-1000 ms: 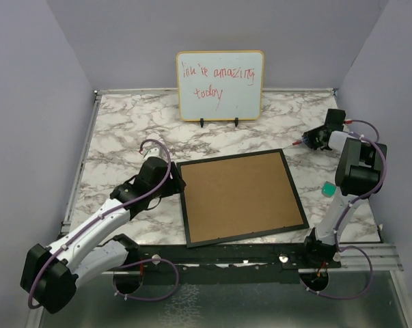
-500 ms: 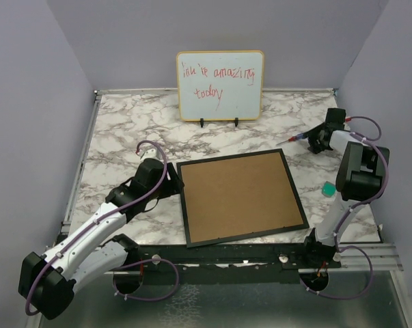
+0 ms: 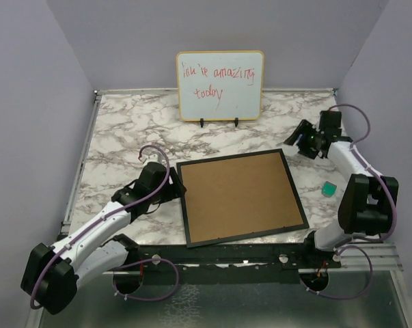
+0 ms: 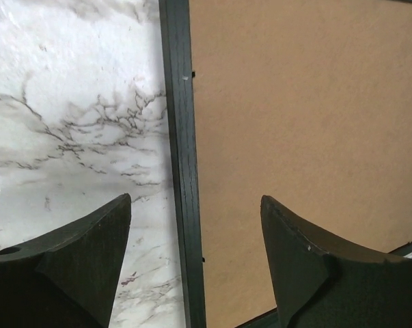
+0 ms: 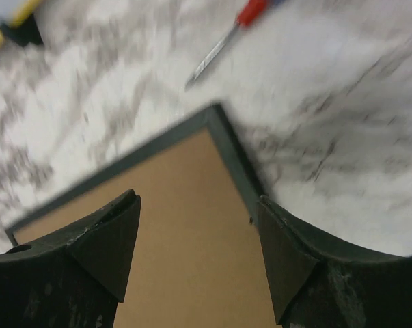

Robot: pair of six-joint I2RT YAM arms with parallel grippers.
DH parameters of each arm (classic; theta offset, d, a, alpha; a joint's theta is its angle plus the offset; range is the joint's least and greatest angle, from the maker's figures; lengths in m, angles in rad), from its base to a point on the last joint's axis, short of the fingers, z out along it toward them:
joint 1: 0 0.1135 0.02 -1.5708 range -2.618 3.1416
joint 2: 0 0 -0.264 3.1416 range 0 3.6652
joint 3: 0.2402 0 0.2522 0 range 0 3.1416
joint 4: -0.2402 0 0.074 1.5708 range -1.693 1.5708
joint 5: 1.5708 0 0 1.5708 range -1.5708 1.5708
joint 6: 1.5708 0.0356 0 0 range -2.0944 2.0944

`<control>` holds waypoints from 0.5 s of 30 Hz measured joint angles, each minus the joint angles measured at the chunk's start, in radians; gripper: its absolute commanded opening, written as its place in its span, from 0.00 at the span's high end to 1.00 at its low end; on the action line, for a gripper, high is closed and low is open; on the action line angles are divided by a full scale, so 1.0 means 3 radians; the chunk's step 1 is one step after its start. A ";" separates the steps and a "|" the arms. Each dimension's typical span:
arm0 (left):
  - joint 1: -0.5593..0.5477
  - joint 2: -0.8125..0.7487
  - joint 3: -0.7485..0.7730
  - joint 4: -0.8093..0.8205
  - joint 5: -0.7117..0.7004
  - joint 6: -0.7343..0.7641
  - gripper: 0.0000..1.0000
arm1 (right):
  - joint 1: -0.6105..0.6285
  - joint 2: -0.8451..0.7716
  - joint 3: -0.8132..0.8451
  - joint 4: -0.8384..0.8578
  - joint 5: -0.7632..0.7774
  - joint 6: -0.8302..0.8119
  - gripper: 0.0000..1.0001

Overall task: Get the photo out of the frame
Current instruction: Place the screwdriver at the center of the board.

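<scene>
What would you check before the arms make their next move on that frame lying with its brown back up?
1. Frame lies flat on the table, back side up: ok.
2. Left gripper open, one finger on either side of the frame's left rail: ok.
3. Right gripper open and empty, over the frame's far right corner: ok.
4. Screwdriver lies on the table, apart from the frame: ok.
5. Back panel loosened from the frame: cannot tell.
6. Photo under the panel: hidden, cannot tell.
</scene>
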 measured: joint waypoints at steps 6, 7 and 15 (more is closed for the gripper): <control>0.0020 0.0051 -0.0365 0.0341 0.0247 -0.0234 0.20 | 0.0179 -0.0240 -0.0528 -0.0369 -0.0057 -0.0178 0.24; 0.0022 0.0051 -0.0421 0.0394 0.0286 -0.0271 0.20 | 0.0177 -0.0289 -0.0582 -0.0418 -0.0032 -0.0202 0.24; 0.0029 -0.0009 -0.0844 0.0964 0.0662 -0.0558 0.18 | 0.0177 -0.0399 -0.0717 -0.0528 0.0098 -0.0354 0.32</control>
